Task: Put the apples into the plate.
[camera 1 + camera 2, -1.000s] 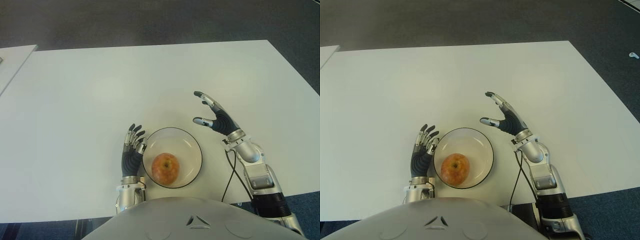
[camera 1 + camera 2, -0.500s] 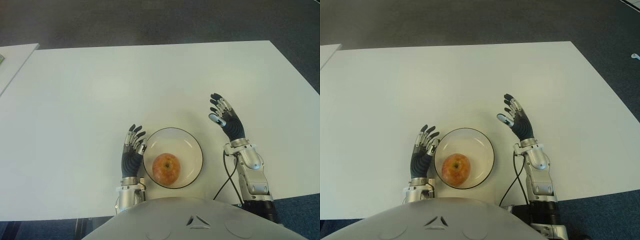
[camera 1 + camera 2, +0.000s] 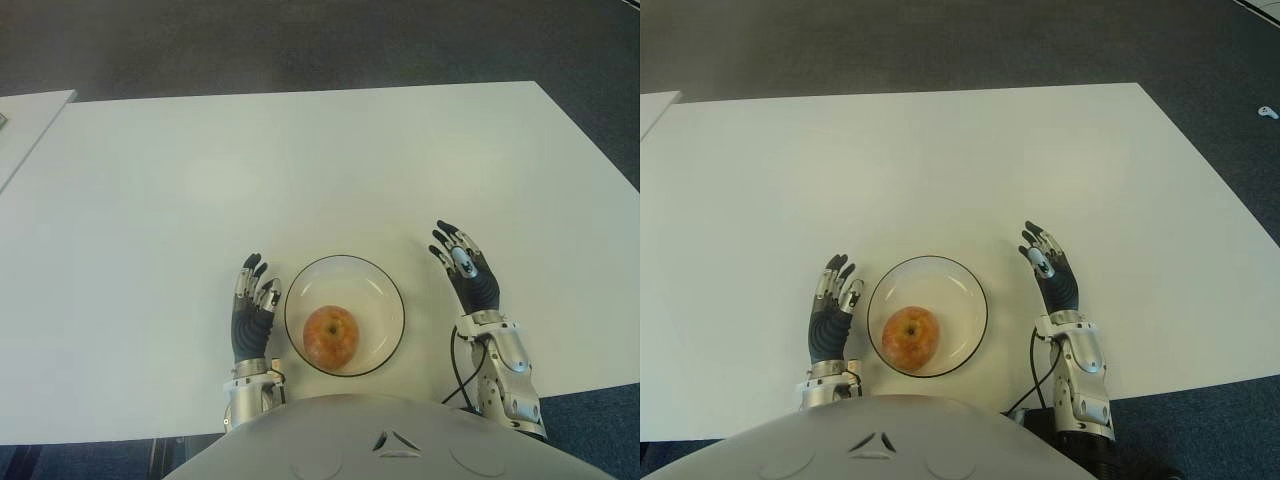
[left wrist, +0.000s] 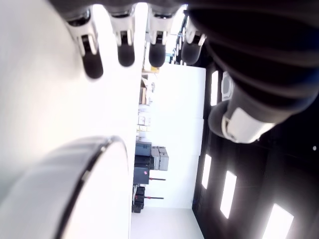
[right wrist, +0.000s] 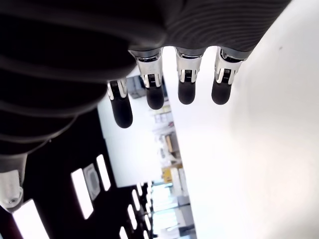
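Red-and-yellow, the apple [image 3: 331, 335] is sitting stem-up inside the white plate [image 3: 389, 290], a little toward the near side of the dish, and I am seeing it framed between my two hands. Neither hand is holding it; only this one apple is showing in my views.

My left hand [image 3: 251, 312] is showing just to the left of the plate, palm facing sideways toward the plate, its dark fingers [image 3: 250, 268] reaching straight away from me and carrying nothing. In the left wrist view those fingertips [image 4: 92, 66] are lining up in a row, extended and loosely spaced, with the curved dark rim of the plate [image 4: 89, 154] lying close beside the palm. The hand is not touching the plate's edge, but I cannot tell from the eye views whether it is actually touching the tabletop.

My right hand [image 3: 468, 280] is showing just to the right of the plate, separated from its rim by a strip of bare table, and it is likewise empty. Its fingers [image 5: 186, 89] are stretching out straight and slightly apart in the right wrist view, with the pale tabletop and the room beyond them. A black cable [image 3: 455, 365] is looping down beside the right forearm toward the table's near edge.
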`<state>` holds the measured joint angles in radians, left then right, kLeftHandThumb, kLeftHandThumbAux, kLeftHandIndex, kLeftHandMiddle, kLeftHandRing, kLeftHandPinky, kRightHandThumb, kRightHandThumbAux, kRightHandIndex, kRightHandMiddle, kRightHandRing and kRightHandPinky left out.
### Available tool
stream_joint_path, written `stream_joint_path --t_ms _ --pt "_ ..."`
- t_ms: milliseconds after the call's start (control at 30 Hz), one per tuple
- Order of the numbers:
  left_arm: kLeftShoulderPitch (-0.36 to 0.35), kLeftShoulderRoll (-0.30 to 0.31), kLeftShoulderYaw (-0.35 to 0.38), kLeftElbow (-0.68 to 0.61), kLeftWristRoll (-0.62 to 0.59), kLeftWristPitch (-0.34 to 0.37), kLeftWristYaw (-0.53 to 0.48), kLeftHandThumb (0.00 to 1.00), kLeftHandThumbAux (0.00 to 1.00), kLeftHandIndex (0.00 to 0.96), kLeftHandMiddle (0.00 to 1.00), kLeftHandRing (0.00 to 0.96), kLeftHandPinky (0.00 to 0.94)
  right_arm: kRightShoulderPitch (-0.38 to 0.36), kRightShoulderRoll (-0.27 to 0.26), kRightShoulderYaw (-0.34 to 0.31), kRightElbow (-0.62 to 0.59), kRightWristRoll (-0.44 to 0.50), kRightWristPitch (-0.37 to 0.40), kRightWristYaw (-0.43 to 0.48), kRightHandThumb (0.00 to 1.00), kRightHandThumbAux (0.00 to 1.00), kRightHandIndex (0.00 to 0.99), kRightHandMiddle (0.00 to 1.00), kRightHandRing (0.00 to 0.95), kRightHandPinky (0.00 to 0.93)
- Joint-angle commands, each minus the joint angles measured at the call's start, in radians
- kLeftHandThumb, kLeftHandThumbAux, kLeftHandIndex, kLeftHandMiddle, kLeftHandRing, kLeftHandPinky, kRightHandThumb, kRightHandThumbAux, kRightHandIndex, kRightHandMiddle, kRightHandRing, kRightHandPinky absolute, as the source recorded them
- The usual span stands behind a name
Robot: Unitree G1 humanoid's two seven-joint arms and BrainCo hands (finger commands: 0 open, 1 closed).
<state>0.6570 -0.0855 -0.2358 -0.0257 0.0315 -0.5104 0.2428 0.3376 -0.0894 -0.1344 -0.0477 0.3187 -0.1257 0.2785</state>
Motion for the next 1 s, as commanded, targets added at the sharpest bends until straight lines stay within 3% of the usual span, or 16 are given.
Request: stream_joint_path --t_ms 33,400,567,1000 --pt "0.055 -0.045 -0.004 -0.028 -0.01 0.021 0.013 0.142 0.541 0.087 0.04 0.056 0.099 -0.002 0.011 -0.001 0.017 0.024 0.027 0.013 0.305 0.472 0.16 0.124 0.081 0.127" --pt "0.058 -0.023 -0.015 -0.045 -0.046 0.018 -0.028 0.153 0.486 0.096 0.037 0.033 0.11 -0.014 0.014 0.001 0.064 0.001 0.004 0.034 0.319 0.504 0.126 0.153 0.12 0.134" --pt "0.045 -0.023 -0.008 -0.042 -0.046 0.012 -0.036 0.163 0.472 0.166 0.06 0.044 0.119 -0.02 0.02 0.003 0.084 -0.007 -0.004 0.031 0.307 0.514 0.128 0.137 0.108 0.123" --pt "-0.028 -0.007 0.024 -0.09 -0.022 0.112 -0.04 0.134 0.44 0.246 0.087 0.048 0.085 0.003 0.061 0.032 0.109 -0.047 -0.073 0.009 0.266 0.502 0.13 0.119 0.079 0.095"
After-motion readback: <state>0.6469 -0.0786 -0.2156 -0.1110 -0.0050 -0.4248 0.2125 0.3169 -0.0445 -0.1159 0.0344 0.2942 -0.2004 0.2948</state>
